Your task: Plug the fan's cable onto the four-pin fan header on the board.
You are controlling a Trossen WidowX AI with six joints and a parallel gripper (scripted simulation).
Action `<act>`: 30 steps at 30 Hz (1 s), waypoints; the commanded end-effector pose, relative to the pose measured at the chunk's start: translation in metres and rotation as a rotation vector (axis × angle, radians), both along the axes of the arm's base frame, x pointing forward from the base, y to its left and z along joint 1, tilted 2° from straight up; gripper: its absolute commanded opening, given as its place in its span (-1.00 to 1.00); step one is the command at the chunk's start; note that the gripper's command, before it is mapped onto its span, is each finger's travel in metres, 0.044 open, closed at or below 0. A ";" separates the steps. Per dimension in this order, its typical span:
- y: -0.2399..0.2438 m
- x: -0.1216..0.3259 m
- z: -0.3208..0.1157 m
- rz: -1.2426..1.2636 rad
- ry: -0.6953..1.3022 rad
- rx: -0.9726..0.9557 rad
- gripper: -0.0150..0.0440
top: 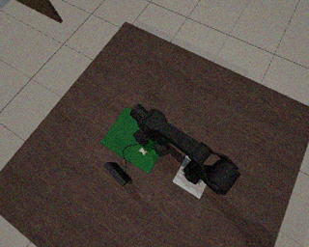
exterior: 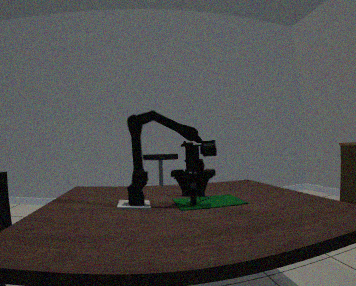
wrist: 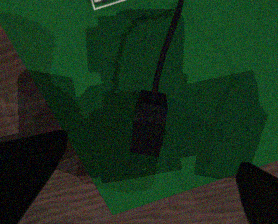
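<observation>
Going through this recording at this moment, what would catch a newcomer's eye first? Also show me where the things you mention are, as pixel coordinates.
Probably the bright green board [top: 121, 139] [exterior: 227, 201] [wrist: 220, 35], lying flat on the dark brown table [top: 75, 172] [exterior: 150, 240] [wrist: 15, 110]. Next, the black arm [top: 181, 137] [exterior: 136, 150] reaching across from its white base plate [top: 195, 192] [exterior: 120, 204]. In the wrist view, the dark plug [wrist: 149, 125] sits over the board's corner area, trailing a black cable [wrist: 166, 55], with a gripper finger on either side.

The board [top: 116, 137] [exterior: 225, 201] [wrist: 220, 45] is lying on the table [top: 65, 171] [exterior: 150, 245] [wrist: 185, 210]; from above, the base plate [top: 195, 193] [exterior: 121, 205] is sitting to its right, the fan [top: 118, 174] is standing just below the board, the plug [wrist: 149, 124] is lying over the board
</observation>
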State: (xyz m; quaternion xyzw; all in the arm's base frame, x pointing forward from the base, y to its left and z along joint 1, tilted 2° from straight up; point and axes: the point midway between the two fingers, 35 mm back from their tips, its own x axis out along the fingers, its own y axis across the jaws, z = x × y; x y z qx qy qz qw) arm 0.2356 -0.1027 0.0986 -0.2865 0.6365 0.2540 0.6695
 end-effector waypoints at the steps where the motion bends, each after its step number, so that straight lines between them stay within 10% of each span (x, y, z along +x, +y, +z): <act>1: 0.000 -0.002 -0.010 0.004 0.015 0.002 1.00; 30: 0.000 -0.001 -0.047 0.004 0.015 0.002 1.00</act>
